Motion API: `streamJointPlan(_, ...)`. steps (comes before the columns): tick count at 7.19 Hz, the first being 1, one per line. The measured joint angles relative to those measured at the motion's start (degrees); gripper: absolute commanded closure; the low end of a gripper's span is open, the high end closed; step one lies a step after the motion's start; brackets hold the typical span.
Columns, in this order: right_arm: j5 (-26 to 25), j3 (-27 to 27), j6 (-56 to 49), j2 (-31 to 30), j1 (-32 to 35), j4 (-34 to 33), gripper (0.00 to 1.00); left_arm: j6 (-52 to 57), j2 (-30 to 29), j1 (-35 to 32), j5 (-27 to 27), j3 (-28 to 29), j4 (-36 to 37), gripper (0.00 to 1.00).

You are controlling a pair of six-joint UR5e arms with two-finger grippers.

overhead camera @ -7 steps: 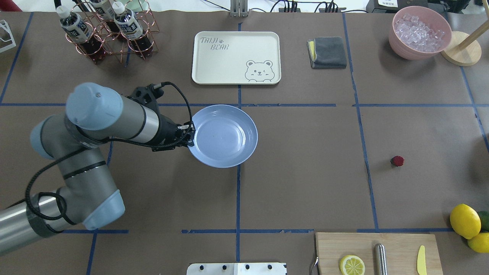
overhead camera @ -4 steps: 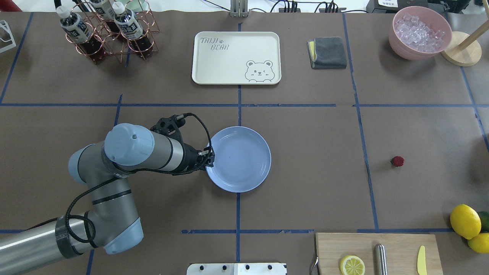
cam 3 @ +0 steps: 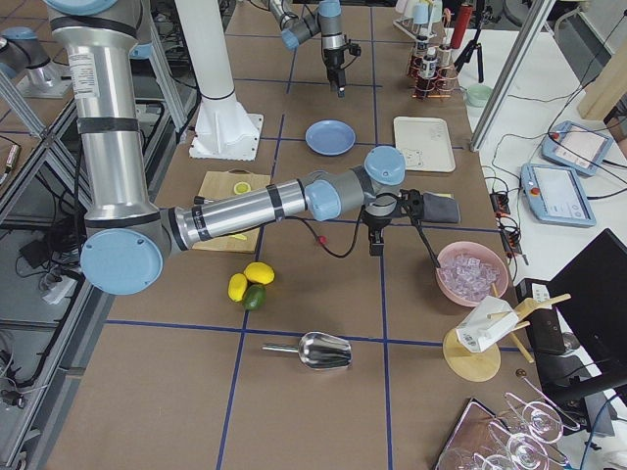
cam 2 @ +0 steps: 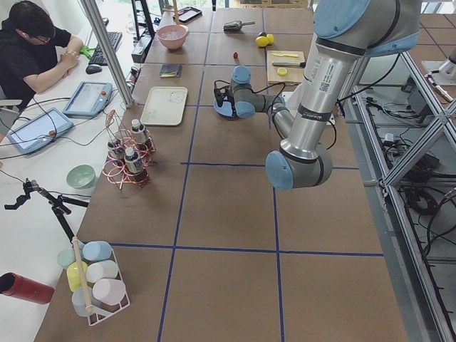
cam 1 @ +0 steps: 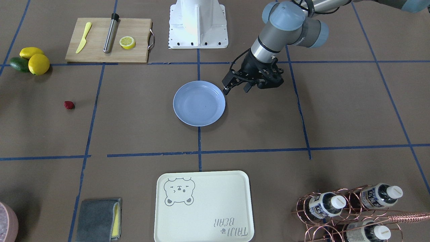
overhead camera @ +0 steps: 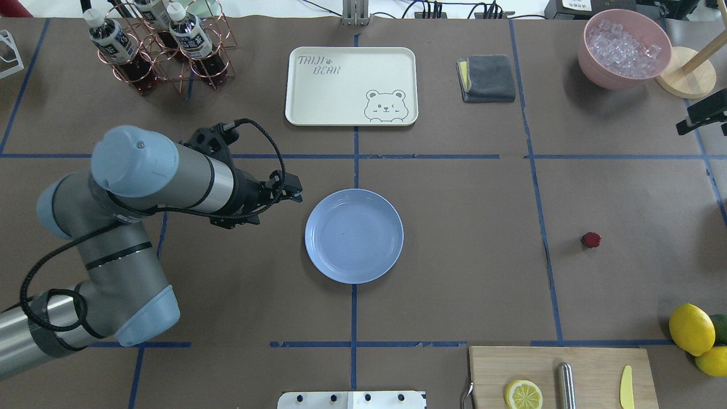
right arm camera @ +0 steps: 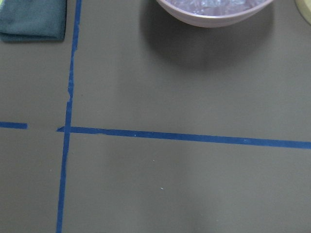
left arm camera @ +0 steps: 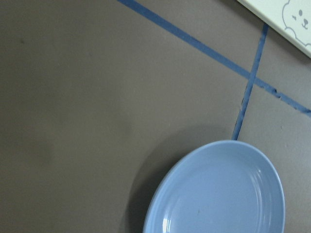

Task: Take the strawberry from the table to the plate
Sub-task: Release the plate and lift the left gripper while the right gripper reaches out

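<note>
With left hand (overhead camera: pixel 293 190) spread and empty just upper left of plate (overhead camera: pixel 354 236) at centre, strawberry (overhead camera: pixel 591 240) far right on surface (overhead camera: pixel 466 284), right hand (overhead camera: pixel 701 118) at right edge, open and empty

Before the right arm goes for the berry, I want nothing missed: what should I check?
1. Strawberry lying alone on the table: ok.
2. Plate flat and empty: ok.
3. Left end effector open, beside the plate, not touching it: ok.
4. Right end effector above the strawberry: not ok; it hangs nearer the pink bowl.
5. Right end effector open: ok.
6. Table between strawberry and plate bare: ok.
</note>
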Motion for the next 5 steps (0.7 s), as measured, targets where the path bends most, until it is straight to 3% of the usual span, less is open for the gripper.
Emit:
streamJointPlan(2, -7.9, 0.1, 16.6, -1.8, -11.4, 13.8, 0.00, 9.8, -0.1, -5.6, -0.8, -4.7, 11.3, 0.00)
streamJointPlan(5, -13.0, 0.1, 24.1, -6.1, -20.3, 21.9, 0.00, 22.4, 0.3, -14.7, -2.2, -6.8, 18.4, 0.00)
